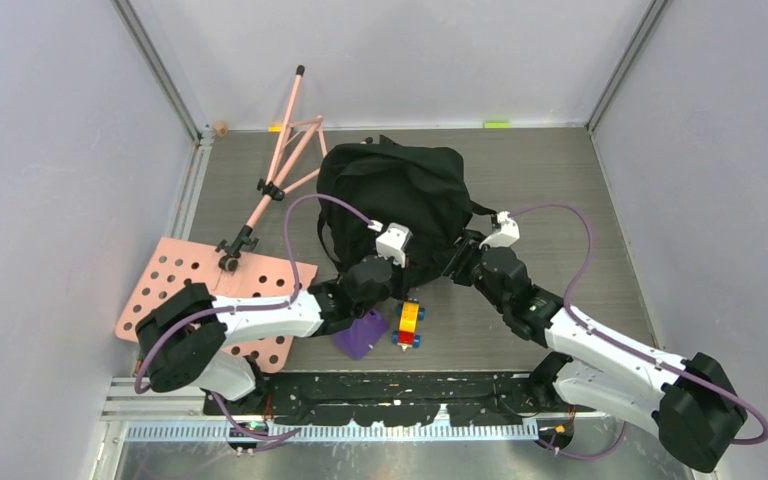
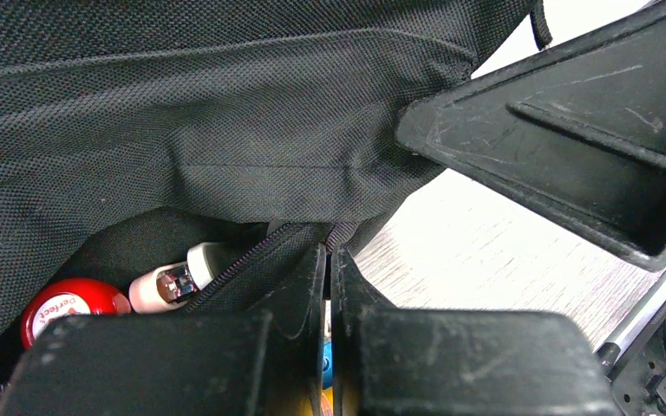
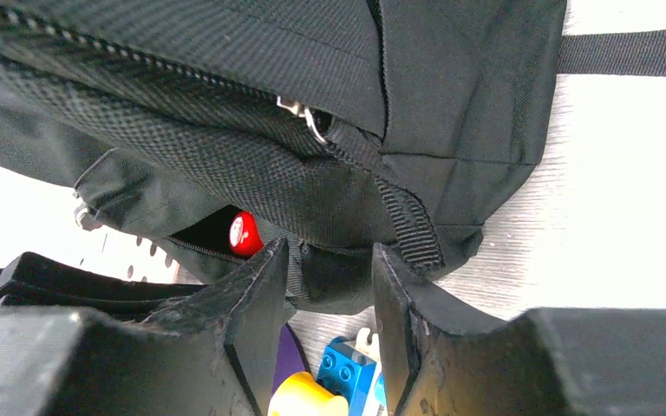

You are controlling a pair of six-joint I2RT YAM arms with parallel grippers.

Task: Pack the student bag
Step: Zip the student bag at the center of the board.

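The student bag, a big black soft cloth backpack, lies on the grey wooden table, in the middle, just past both arms. Its mouth is open on the near side. Inside sit a round red cap and a small white tube.

The left gripper has its fingers almost together, and the bag's zip edge looks pinched between them. The right gripper has its fingers a little apart with the bag's edge just beyond the gap, so it is not holding the bag yet.

A stack of yellow, red and blue toy blocks and a small purple thing lie on the table just in front of the bag, not yet packed.

The bag looks light and very floppy. It will likely sag and fold shut if only one side is held. The best places to hold are probably the stiff zip edge and the strong strap loops. Thin cloth could slip out of the fingers.
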